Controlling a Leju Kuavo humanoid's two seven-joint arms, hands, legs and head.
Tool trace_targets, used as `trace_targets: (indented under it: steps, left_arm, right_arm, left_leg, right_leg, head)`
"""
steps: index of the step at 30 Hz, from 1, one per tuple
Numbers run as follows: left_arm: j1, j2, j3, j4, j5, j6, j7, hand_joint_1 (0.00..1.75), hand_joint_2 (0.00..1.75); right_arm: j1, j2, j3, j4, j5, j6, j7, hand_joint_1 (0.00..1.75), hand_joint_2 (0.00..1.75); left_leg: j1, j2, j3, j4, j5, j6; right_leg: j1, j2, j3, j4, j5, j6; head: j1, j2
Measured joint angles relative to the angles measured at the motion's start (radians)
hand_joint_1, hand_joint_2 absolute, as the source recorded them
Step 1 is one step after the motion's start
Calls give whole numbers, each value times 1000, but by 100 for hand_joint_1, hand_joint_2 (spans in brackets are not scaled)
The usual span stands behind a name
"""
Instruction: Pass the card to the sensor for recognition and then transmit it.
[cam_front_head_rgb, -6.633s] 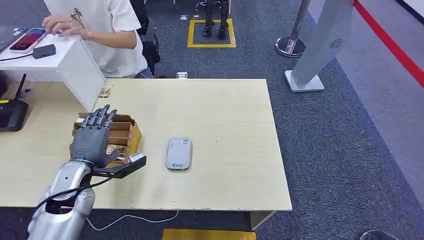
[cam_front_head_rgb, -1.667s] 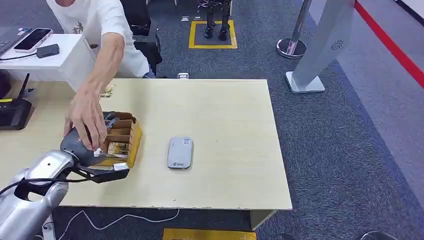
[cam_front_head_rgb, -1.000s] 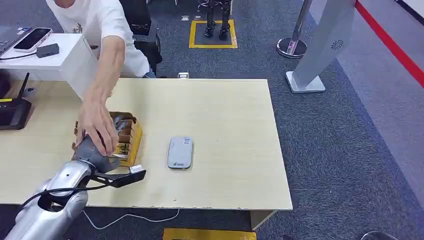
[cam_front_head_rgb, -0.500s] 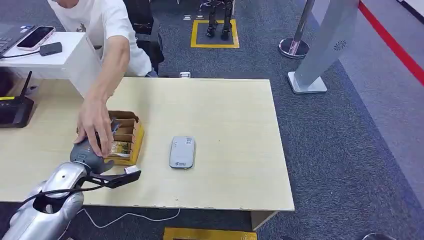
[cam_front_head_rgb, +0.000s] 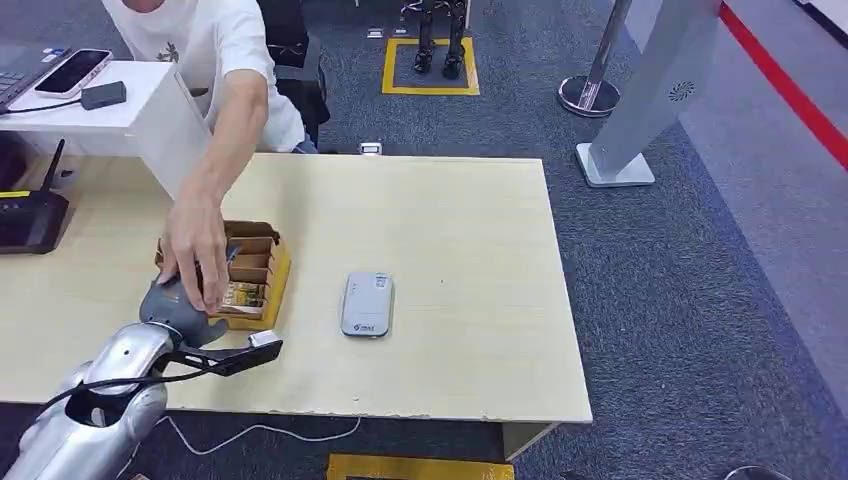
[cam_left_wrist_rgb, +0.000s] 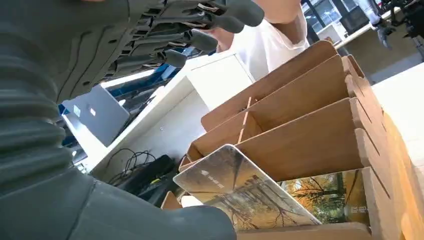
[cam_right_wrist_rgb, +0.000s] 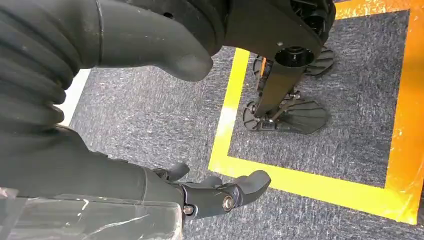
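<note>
Clearly the step in hand is drawing a card (cam_left_wrist_rgb: 240, 197) out of the slotted wooden card box (cam_front_head_rgb: 262, 268) that sits on the pale table (cam_front_head_rgb: 450, 220), just to the left of the grey sensor (cam_front_head_rgb: 367, 303). To do it well, I judge the left hand (cam_front_head_rgb: 172, 303) should bring its thumb (cam_left_wrist_rgb: 150, 225) and fingers (cam_left_wrist_rgb: 200, 40) onto opposite faces of the one tilted card, clamp only that card, and lift along the slot rather than sideways, since the thin dividers could catch an edge or the light box could drag across the table; a second card (cam_left_wrist_rgb: 330, 197) lying in the same near compartment could come up with it if the pinch is too deep. In the left wrist view the card leans out of the nearest compartment, its printed face showing, with the thumb lying right under its lower edge, while the fingers hang spread well clear of it, so the hand reads as open and not yet gripping anything; whether the thumb actually touches the card I cannot tell. A person's hand (cam_front_head_rgb: 195, 250) reaches over the box and rests on top of the robot's hand, which hides much of it from the head view. The right hand (cam_right_wrist_rgb: 220, 192) hangs over the grey carpet near a yellow floor marking (cam_right_wrist_rgb: 310, 182), its fingers loosely curved and apart, holding nothing.
</note>
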Motion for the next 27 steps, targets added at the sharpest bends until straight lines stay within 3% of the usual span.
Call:
trace_targets:
  steps: [27]
  left_arm:
    - [0, 12, 0, -12, 18, -26, -18, 0, 175]
  right_arm:
    - [1, 0, 0, 0, -11, 0, 0, 0, 175]
  left_leg:
    - [1, 2, 0, 0, 0, 0]
  right_leg:
    - [1, 2, -1, 1, 0, 0]
  head:
    - [0, 0]
